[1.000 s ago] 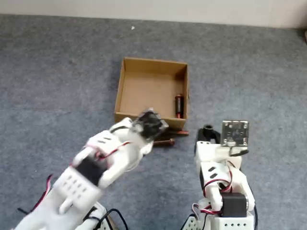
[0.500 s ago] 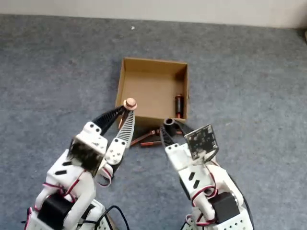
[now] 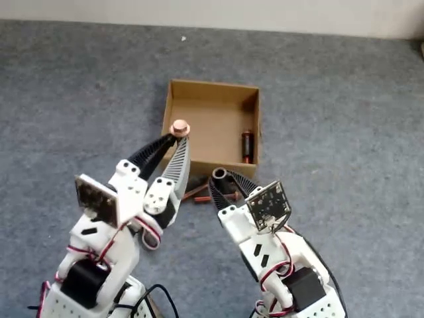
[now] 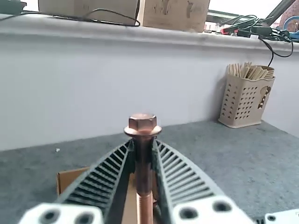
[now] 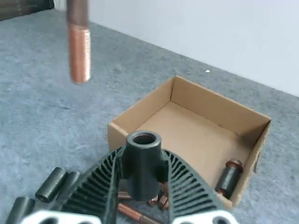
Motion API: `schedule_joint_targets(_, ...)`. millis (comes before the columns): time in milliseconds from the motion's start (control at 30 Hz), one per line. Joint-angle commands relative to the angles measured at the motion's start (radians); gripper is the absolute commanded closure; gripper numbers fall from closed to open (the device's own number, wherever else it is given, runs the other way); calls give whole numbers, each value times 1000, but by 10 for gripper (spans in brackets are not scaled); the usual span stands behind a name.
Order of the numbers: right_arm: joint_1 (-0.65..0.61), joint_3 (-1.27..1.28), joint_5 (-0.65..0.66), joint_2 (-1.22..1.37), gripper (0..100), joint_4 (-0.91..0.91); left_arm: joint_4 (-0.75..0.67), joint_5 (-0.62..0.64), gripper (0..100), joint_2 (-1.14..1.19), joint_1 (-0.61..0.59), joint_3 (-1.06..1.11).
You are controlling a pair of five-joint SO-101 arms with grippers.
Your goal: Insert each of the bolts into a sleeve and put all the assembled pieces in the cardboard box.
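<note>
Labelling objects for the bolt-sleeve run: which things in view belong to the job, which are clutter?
Job: copper hex-head bolt in left gripper; black cylindrical sleeve in right gripper; loose bolts; loose sleeves; brown cardboard box; assembled piece inside.
Clutter: beige perforated basket of wooden sticks; black cables on ledge.

Beige perforated basket (image 4: 245, 103) standing on grey carpet (image 4: 219, 154)

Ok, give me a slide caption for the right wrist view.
Right end effector grips a black sleeve upright near the cardboard box, a copper bolt aloft nearby.
</note>
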Motion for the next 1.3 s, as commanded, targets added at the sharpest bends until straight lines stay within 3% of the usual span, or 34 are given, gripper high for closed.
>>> schedule_joint_targets(0,-12,-7,9,-18,993,-30,-104,41,993,53,7,18)
schedule_joint_targets(300,-110,24,9,-19,993,-62,-127,52,993,133,114,35)
schedule_joint_targets(967,-105,22,9,-19,993,-62,-118,55,993,156,119,45)
schedule_joint_targets(1267,-33,22,9,-19,993,-61,-120,-2,993,153,168,88)
